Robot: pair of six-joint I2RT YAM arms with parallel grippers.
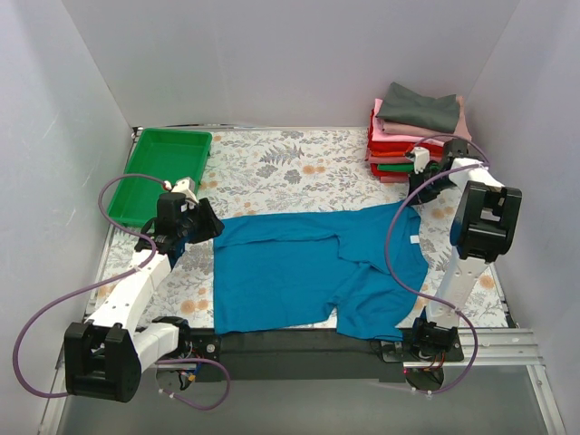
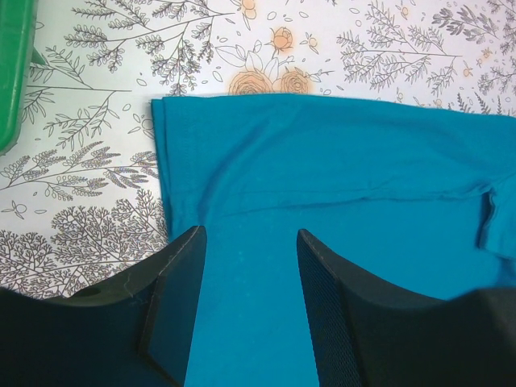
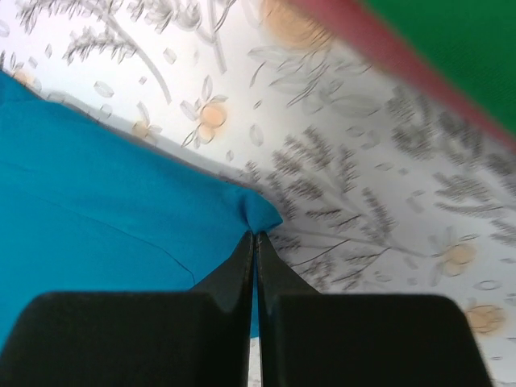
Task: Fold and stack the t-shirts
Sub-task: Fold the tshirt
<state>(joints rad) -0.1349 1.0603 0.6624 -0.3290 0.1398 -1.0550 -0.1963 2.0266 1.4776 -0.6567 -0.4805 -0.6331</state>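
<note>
Teal-blue t-shirt lay spread flat on the floral table, nearer the arms than the stack of folded t-shirts. The right gripper was pressed together, pinching the shirt's far right corner. The left gripper hung spread apart over its left edge.

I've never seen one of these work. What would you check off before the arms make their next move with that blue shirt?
1. Right tool shut on the teal t-shirt corner: ok.
2. Left tool gripping the shirt: not ok, jaws open over the fabric.
3. Shirt lying smooth: not ok, creased, one part folded over.
4. Folded stack apart from the shirt: ok.
5. Green tray apart from the shirt: ok.
6. One layer or two pinched: cannot tell.
</note>
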